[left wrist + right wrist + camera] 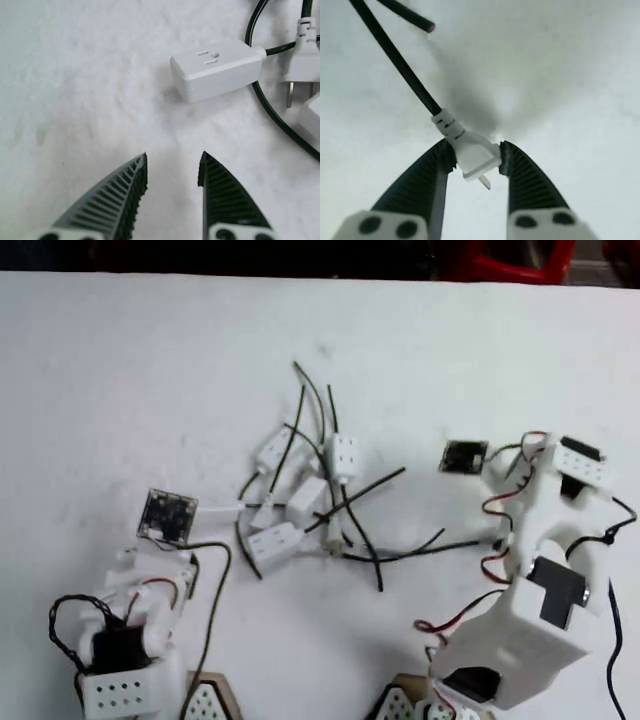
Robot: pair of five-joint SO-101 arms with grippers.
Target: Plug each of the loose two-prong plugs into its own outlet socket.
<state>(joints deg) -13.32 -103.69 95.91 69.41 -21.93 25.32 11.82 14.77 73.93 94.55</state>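
Right wrist view, jaws pinching plug [475, 157]

I count two arms [130, 640] at the one desk [120, 370], each with a single pincer, so two in all: the left pincer [172, 165] and the right pincer [477, 150]. In the tangle I make out four white outlet sockets [343, 455]. Of the two-prong plugs [475, 157] I can pick out two for certain. There are several black cords [365, 540], too crossed over for me to count exactly.
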